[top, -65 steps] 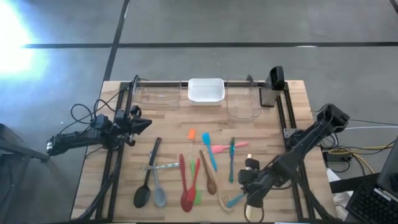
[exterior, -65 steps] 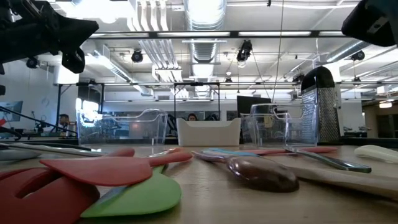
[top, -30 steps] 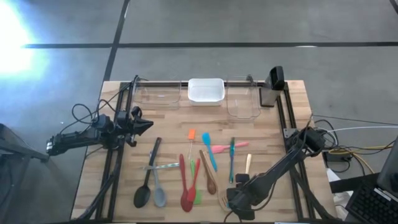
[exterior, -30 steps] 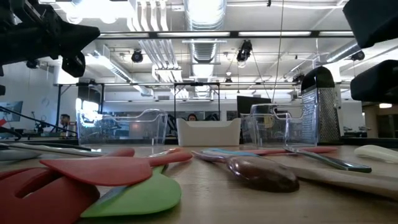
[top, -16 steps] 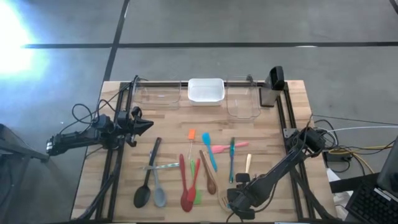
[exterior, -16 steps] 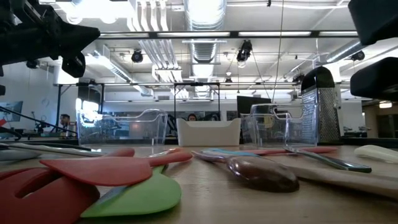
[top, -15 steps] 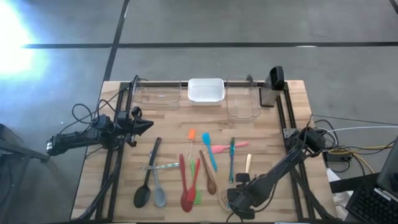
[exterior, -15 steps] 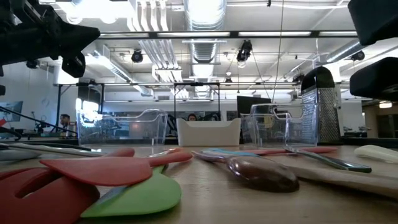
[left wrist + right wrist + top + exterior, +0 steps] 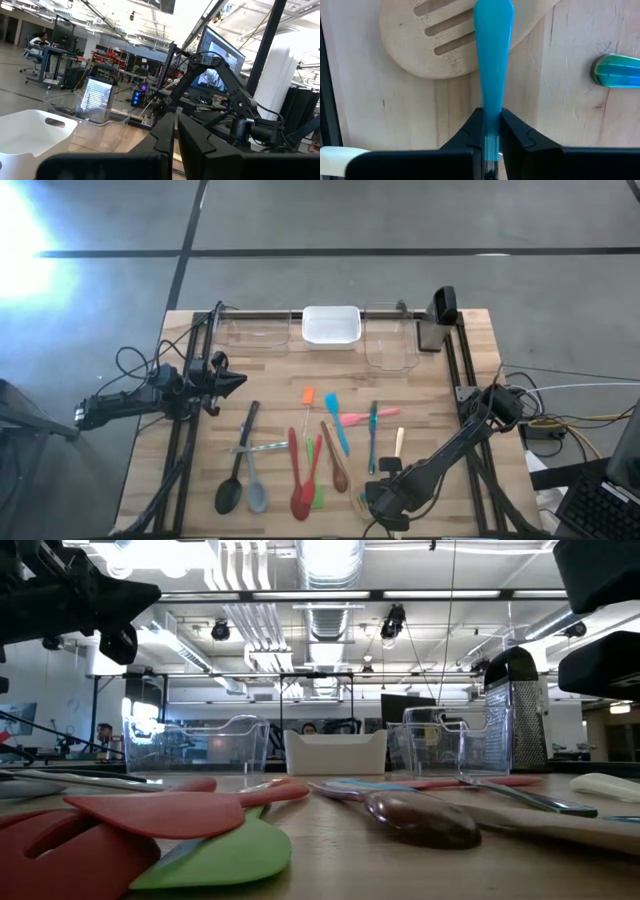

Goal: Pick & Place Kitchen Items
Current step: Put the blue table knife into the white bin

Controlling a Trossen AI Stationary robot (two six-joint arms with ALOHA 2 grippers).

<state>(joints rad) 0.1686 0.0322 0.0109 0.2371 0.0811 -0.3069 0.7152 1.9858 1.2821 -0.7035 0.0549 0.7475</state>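
right gripper: In the high view we see our right gripper [image 9: 383, 505] low in the lower middle of the frame, down at the near edge of the table [image 9: 150, 470]. Its two dark fingers [image 9: 472, 131] have squeezed in on a thin blue handle [image 9: 492, 55]. We think this is the grab step, so we can lift it next.
blue handle: In the right wrist view it runs straight up the middle of the frame, from between our fingers to the top. It is smooth and bright blue, wider at the far end and thin where we pinch it. We think we pinch the thin part because it fits best between the fingers.
wooden slotted spatula: The wooden slotted spatula [image 9: 445, 42] lies flat in the upper left of the right wrist view. The blue handle crosses over its edge. It might get bumped when we lift.
green-blue tip: The green-blue tip [image 9: 615, 71] of another tool pokes in at the right edge of that view, apart from our fingers.
other utensils: In the high view the other utensils [image 9: 300, 450] lie spread in the middle of the frame: black and grey spoons, red ones, orange, blue, pink and green ones. We think they wait their turn.
white tub: The white tub [image 9: 331, 326] sits at the top middle of the high view, with a clear tub [image 9: 390, 335] just beside it. We guess the tools go there.
left gripper: Our left gripper [image 9: 228, 378] waits at the left side of the high view, up off the table. Its fingers are closed on nothing.
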